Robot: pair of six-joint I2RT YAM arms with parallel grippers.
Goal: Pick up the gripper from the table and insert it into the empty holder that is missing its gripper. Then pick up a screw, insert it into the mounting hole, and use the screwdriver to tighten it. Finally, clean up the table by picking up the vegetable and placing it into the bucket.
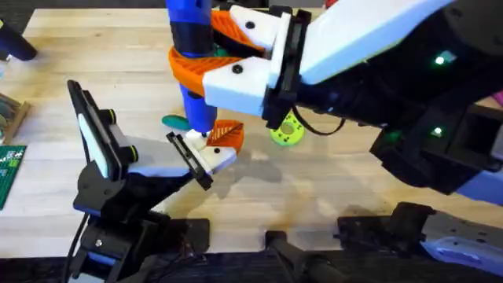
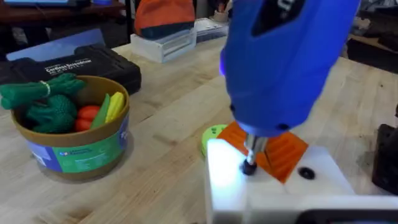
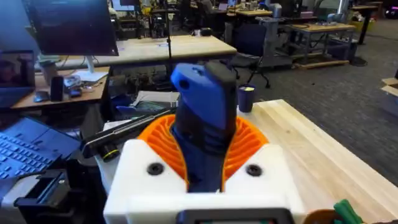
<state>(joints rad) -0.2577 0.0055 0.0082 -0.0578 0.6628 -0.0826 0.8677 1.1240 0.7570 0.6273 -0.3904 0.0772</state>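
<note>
The screwdriver (image 1: pixel 192 59) is clamped upright by the right gripper (image 1: pixel 216 55), its tip pressed onto the gripper (image 1: pixel 218 145); the left gripper is shut.

I see a light wooden counter (image 1: pixel 330 189) carrying a bright green round disc with holes (image 1: pixel 288 130). A green circuit board (image 1: pixel 9 171) lies at its left edge. From the left wrist view I note a black rectangular case (image 2: pixel 74 65) and a clear plastic box (image 2: pixel 166 43) farther back. Beyond the counter I see a laptop (image 3: pixel 28 146).
</note>
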